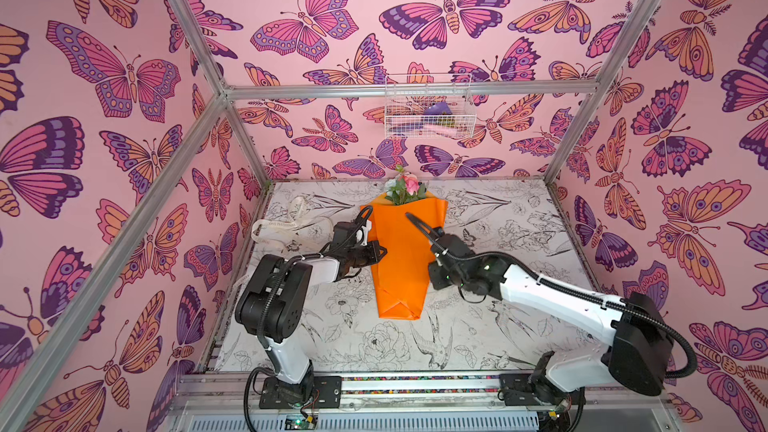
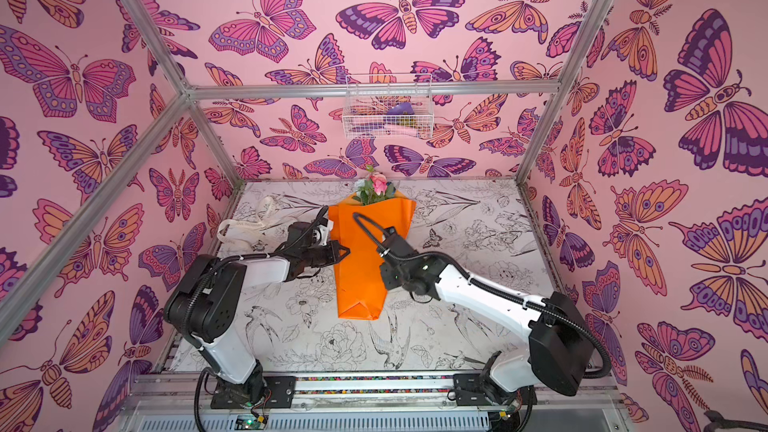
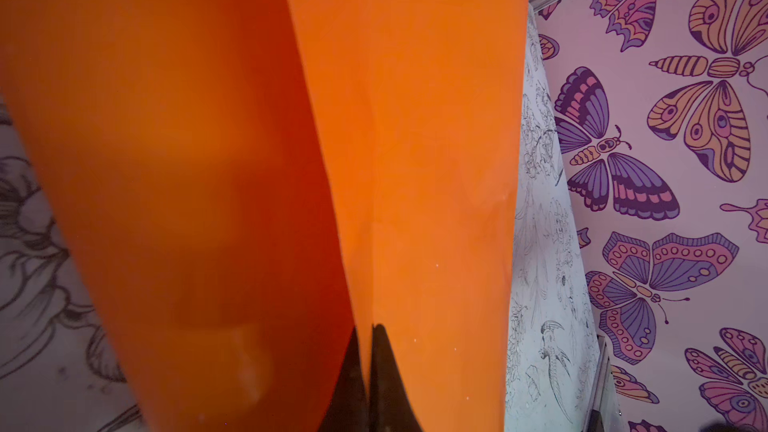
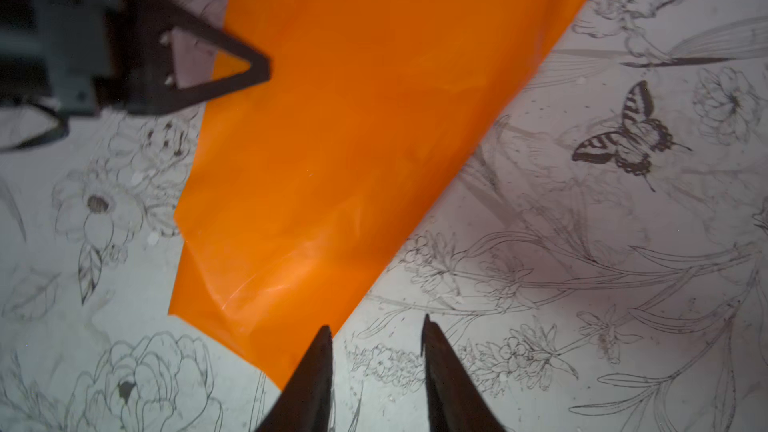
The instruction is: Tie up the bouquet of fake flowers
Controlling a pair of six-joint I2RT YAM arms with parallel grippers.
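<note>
The bouquet of fake flowers [image 2: 359, 268] lies mid-way across the surface [image 2: 478, 222] in orange paper, blooms toward the back wall. The left gripper [image 2: 345, 252] has its closed fingers at the wrapper's left edge. The right arm [image 2: 478, 290] bends over the right edge, its fingers hidden. A cream ribbon [image 2: 245, 226] lies near the left wall, and a wire basket [image 2: 388, 112] hangs on the back wall.

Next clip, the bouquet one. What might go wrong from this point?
1. The left pincer is shut on only a thin fold of the orange paper; a pull may tear or unwrap it rather than shift the bouquet.
2. The ribbon lies apart, off to the left, and nothing is tied yet; letting go to fetch it may let the paper spring open.
</note>
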